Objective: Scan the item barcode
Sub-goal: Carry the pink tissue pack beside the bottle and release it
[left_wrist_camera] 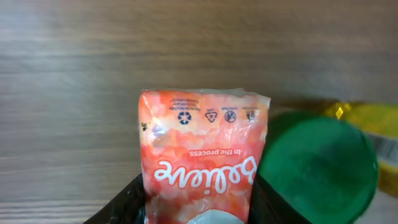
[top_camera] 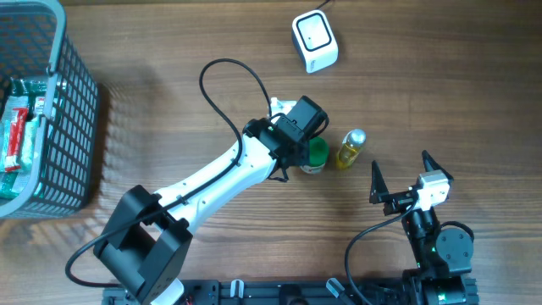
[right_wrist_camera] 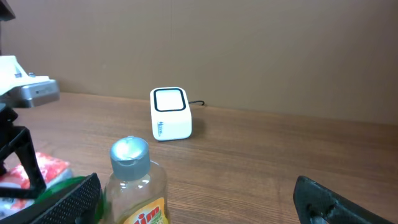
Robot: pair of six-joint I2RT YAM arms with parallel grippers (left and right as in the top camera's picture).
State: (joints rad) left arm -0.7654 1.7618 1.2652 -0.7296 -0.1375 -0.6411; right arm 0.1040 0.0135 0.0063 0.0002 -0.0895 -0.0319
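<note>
- We see a wooden table (top_camera: 169, 51) from above, with two robot arms reaching in from its near edge.
- The item to scan is an orange-pink packet (left_wrist_camera: 202, 162). It sits near the middle of the table, at the tip of the left arm and under its wrist, so the overhead view mostly hides it.
- In the left wrist view, the packet's long axis runs straight out from between the fingers, away from the camera. Its sealed, crimped end is the far end.
- The packet's printed face is turned toward that camera, and the lettering reads upside down. We cannot find a barcode on this face.
- The left gripper (left_wrist_camera: 198, 211) is partly closed. Its dark fingers (left_wrist_camera: 121, 208) press against the packet's two long sides and grip it.
- We cannot tell whether the packet's far end touches the table.
- Just to the right of the packet stands a container with a round green lid (left_wrist_camera: 317, 165).
- Beside the container is a yellow bottle (top_camera: 350, 148) with a silver cap, standing upright.
- The right gripper (top_camera: 400, 165) hangs near the right front of the table, beyond the bottle. Its jaws are spread fully wide, with nothing between them.
- A white barcode scanner (top_camera: 314, 41) sits at the far edge of the table, well apart from the packet.
- A grey wire basket (top_camera: 76, 127) stands at the left edge of the table, with packaged goods inside.
</note>
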